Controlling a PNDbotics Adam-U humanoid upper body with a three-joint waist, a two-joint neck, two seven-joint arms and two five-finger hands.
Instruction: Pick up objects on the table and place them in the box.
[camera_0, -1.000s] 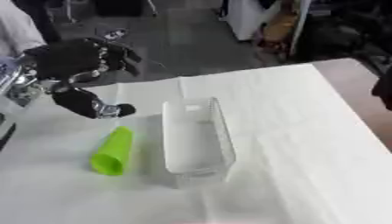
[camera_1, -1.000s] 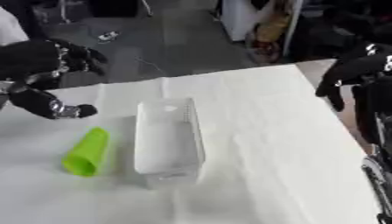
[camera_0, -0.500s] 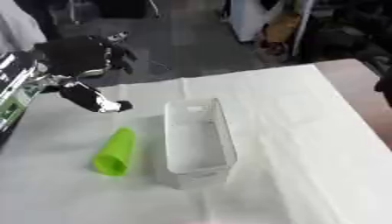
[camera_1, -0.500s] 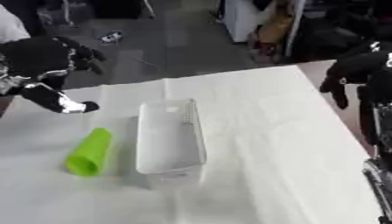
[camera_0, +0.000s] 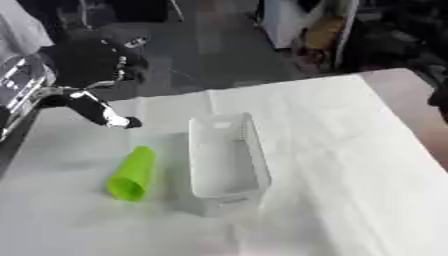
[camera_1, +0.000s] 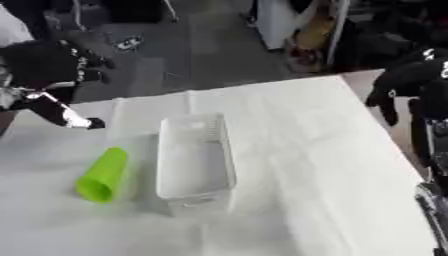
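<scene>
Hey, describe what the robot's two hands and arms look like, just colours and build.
The left hand is bulky and black, with small pale markings along its knuckle side; one slim black finger ends in a silver-white segment and a dark tip. The right hand is also black and rounded, with a small white mark, on a dark arm at the right edge.

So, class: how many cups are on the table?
1. A green cup lies on its side on the table, left of the box, apart from it. The box looks empty.
</scene>
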